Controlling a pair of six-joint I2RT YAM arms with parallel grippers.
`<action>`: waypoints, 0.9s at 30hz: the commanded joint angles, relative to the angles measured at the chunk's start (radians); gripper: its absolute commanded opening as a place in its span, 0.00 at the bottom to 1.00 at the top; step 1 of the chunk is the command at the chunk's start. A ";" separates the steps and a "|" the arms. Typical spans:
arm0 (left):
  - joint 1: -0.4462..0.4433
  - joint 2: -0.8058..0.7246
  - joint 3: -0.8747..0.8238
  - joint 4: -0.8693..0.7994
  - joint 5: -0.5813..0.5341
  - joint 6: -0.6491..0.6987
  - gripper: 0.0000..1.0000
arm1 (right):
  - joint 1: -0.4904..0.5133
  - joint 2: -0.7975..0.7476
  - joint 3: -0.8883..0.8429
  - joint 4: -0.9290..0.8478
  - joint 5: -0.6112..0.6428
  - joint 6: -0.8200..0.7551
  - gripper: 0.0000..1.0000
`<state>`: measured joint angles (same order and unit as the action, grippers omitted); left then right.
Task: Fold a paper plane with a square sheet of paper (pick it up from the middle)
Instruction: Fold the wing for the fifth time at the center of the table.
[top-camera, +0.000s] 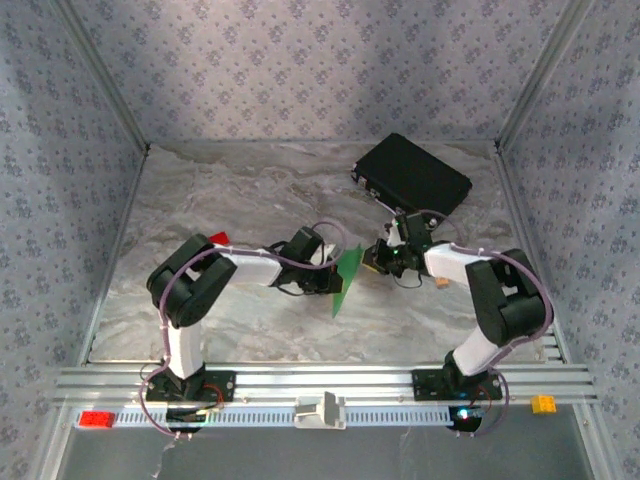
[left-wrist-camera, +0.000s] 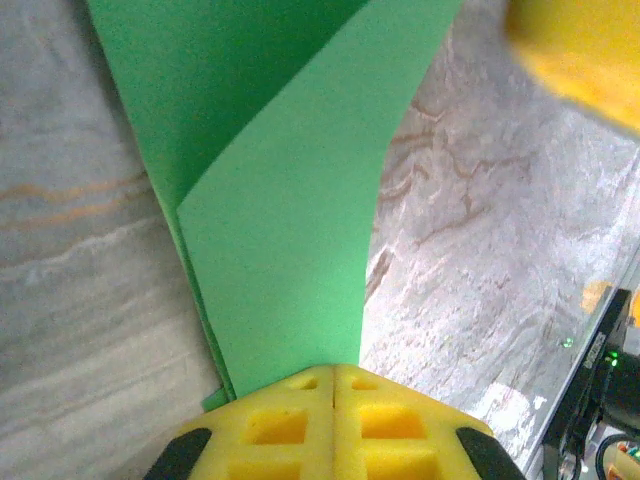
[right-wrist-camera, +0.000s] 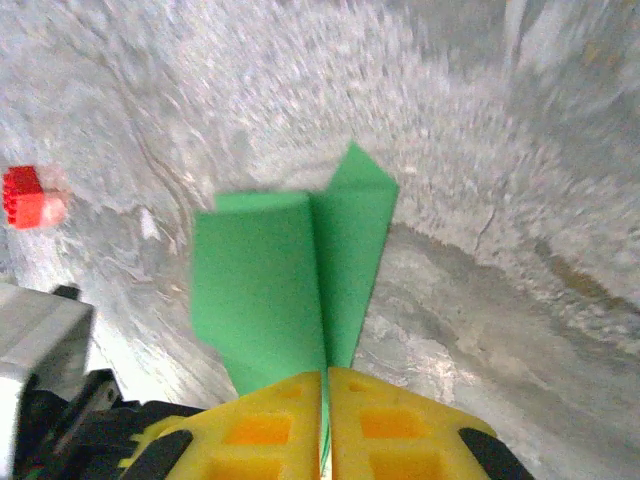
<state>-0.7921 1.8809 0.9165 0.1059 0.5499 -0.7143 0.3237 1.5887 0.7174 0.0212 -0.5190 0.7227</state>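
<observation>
Paper, thin, matte and bright green: in the top view the folded green sheet (top-camera: 348, 278) stands on edge above the grey-veined marble table (top-camera: 250, 200). Its long axis runs near to far, leaning slightly right. The left gripper (top-camera: 335, 281) pinches it from the left and the right gripper (top-camera: 375, 262) is just right of it. A rectangular black case (top-camera: 412, 175) lies far right.

Left wrist view: yellow pads (left-wrist-camera: 385, 420) with square recesses press together on the sheet, whose smooth overlapping layers run straight away.

Right wrist view: the sheet lies just beyond the pads, and a centre crease leads away to a pointed tip. A studded red block (right-wrist-camera: 28, 198) lies left.
</observation>
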 joint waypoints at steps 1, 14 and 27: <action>-0.004 0.024 -0.046 -0.141 -0.025 0.045 0.00 | 0.015 -0.035 0.018 -0.043 -0.001 -0.040 0.11; -0.004 0.026 -0.029 -0.135 -0.025 0.035 0.00 | 0.172 0.095 0.056 0.032 0.025 -0.034 0.11; -0.005 0.034 -0.052 -0.135 -0.024 0.036 0.00 | 0.072 0.170 0.066 0.047 0.070 -0.043 0.10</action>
<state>-0.7918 1.8793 0.9142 0.1059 0.5541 -0.6968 0.4389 1.7290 0.7589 0.0673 -0.5175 0.7055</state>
